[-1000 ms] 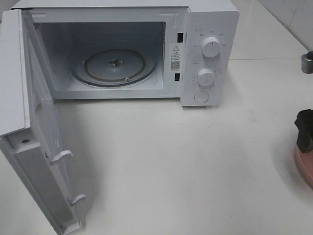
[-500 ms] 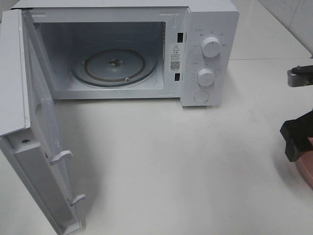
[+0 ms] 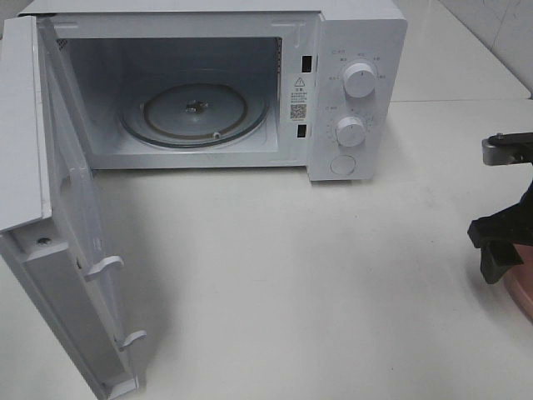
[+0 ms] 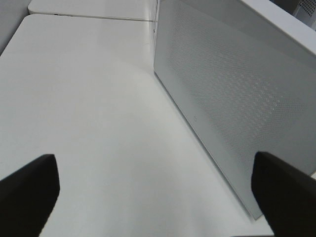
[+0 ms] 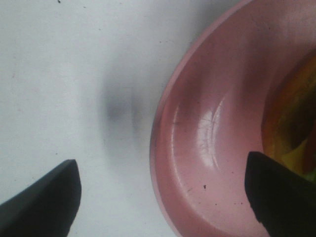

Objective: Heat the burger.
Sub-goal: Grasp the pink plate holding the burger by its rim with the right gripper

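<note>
Only an orange, yellow and green edge of the burger (image 5: 292, 123) shows, lying on the round pink plate (image 5: 207, 133) in the right wrist view. My right gripper (image 5: 163, 197) hangs open over the plate's rim, one finger above the white table and the other above the plate by the burger. From the high camera it (image 3: 500, 247) appears at the right edge, over the plate's left rim (image 3: 520, 293); the burger itself is out of that view. My left gripper (image 4: 155, 197) is open and holds nothing, beside a grey perforated panel of the microwave (image 4: 237, 98).
The white microwave (image 3: 350, 50) stands at the back with its door (image 3: 67, 250) swung wide open to the left. A glass turntable (image 3: 196, 112) lies in the cavity. Bare white tabletop (image 3: 316, 283) stretches between the microwave and the plate.
My right gripper has come further into the high view, moving left over the plate's rim. The microwave and its door have not moved.
</note>
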`<state>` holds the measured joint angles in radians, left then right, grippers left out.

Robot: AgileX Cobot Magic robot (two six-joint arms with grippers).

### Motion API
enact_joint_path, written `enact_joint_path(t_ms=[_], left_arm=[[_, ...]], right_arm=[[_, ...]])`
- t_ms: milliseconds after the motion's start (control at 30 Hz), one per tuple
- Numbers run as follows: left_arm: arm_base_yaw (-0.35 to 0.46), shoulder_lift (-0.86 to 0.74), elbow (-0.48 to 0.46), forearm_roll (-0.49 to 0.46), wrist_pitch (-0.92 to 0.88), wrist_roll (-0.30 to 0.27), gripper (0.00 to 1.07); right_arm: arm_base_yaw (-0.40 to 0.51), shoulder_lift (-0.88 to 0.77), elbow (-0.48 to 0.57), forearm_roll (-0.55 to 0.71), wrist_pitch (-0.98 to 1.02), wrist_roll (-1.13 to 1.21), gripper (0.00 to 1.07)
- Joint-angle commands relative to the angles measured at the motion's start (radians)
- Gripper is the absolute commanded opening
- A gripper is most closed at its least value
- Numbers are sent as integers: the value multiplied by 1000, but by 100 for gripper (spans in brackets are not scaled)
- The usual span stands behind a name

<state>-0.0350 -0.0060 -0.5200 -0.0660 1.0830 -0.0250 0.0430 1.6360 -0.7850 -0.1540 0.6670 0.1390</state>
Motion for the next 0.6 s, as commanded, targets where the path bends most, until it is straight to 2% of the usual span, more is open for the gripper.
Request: enact_joint_path(t_ms=[33, 600], left_arm=[[0, -14, 2, -10, -14, -1, 98], [0, -14, 2, -10, -14, -1, 98]], right_arm=[[-7, 34, 0, -7, -28, 1, 87], [-7, 119, 0, -11, -107, -7, 85]])
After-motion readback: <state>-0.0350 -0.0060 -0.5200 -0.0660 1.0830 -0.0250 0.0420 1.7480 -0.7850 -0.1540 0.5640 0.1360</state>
